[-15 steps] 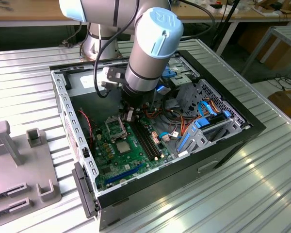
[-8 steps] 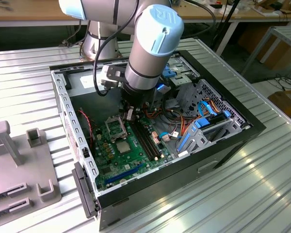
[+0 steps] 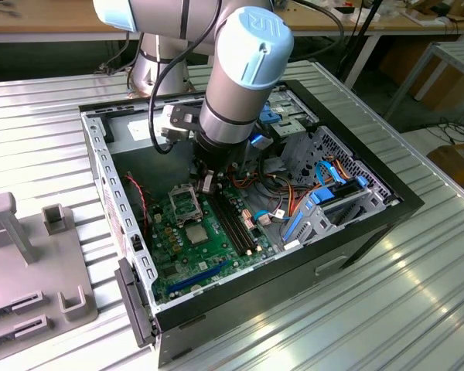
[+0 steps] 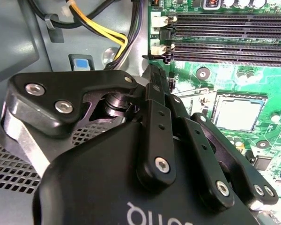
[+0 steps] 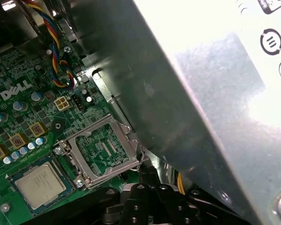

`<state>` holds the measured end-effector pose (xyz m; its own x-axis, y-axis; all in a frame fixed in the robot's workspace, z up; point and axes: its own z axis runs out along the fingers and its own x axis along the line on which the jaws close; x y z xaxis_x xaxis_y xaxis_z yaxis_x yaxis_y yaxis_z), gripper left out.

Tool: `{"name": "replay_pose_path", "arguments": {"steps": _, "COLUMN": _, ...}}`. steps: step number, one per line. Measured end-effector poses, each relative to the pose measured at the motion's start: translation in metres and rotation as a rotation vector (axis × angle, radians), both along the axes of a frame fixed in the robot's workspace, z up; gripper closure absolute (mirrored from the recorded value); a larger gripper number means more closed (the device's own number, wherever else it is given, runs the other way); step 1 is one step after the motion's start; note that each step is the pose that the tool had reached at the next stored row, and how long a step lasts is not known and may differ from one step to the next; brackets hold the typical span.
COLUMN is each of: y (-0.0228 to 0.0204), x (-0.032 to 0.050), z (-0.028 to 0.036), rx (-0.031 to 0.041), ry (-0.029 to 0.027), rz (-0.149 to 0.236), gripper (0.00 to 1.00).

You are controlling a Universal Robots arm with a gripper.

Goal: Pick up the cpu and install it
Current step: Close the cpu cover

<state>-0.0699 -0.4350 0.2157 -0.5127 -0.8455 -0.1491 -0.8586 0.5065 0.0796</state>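
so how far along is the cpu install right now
The cpu already sits on the green motherboard, beside the raised metal socket frame. The gripper is above the board near the memory slots with nothing visibly in it. The socket frame is not closed over the cpu.

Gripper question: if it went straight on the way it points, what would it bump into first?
Probably the motherboard, close beside the raised socket frame. The gripper points down into the case. The cpu lies off to one side, not in its line. Depth is hard to judge here.
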Motion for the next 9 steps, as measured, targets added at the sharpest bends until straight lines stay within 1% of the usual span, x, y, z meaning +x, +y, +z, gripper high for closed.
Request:
{"name": "replay_pose_path", "arguments": {"steps": 3, "y": -0.0002, "x": -0.0003, "z": 0.0013, "rx": -0.0018, "ry": 0.0002, "rz": 0.000, "gripper": 0.89}}
{"name": "replay_pose_path", "arguments": {"steps": 9, "y": -0.0001, "x": -0.0017, "z": 0.0051, "rx": -0.0024, "ry": 0.0001, "rz": 0.000, "gripper": 0.89}}
